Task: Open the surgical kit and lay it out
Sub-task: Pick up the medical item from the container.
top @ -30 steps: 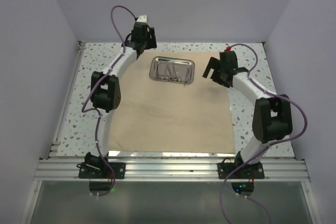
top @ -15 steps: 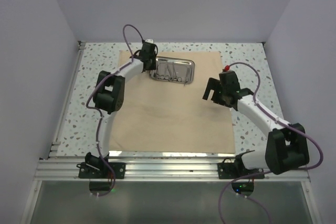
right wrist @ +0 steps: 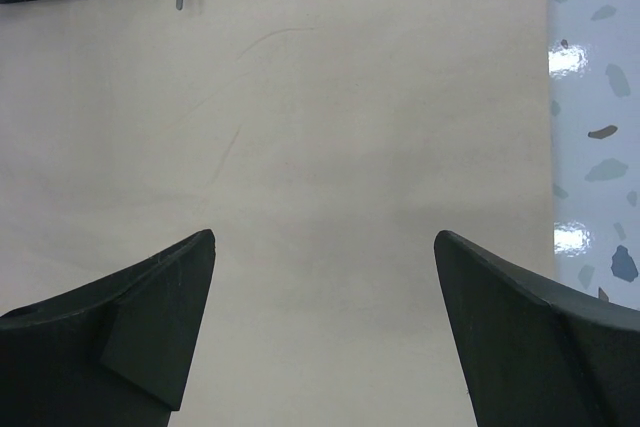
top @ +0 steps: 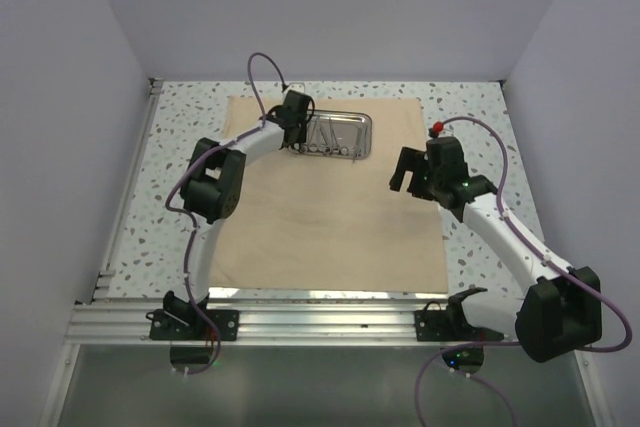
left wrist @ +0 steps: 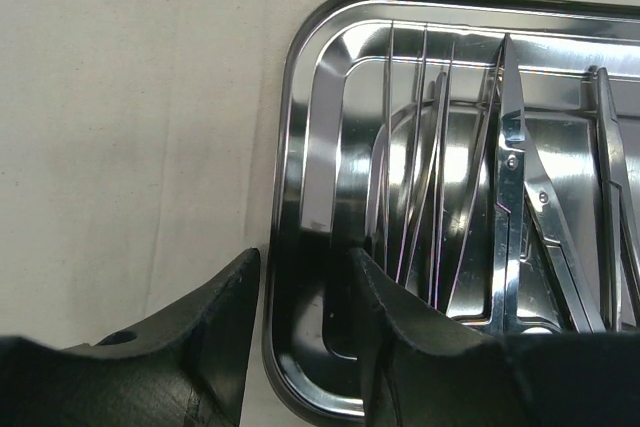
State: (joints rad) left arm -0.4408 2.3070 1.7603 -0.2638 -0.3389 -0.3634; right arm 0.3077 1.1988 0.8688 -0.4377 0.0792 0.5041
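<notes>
We see the speckled bench (top: 180,137) carrying the tan cloth (top: 320,217), spread flat. The steel tray (top: 366,137) sits near the cloth's far edge. Our right claw (right wrist: 325,237) hangs released over bare cloth, grasping nothing. Our left claw (left wrist: 303,267) straddles the tray's left rim, one finger inside, one outside; we cannot tell whether it pinches. Scissors (left wrist: 520,197) and slim tweezers (left wrist: 420,167) lie in the tray.
</notes>
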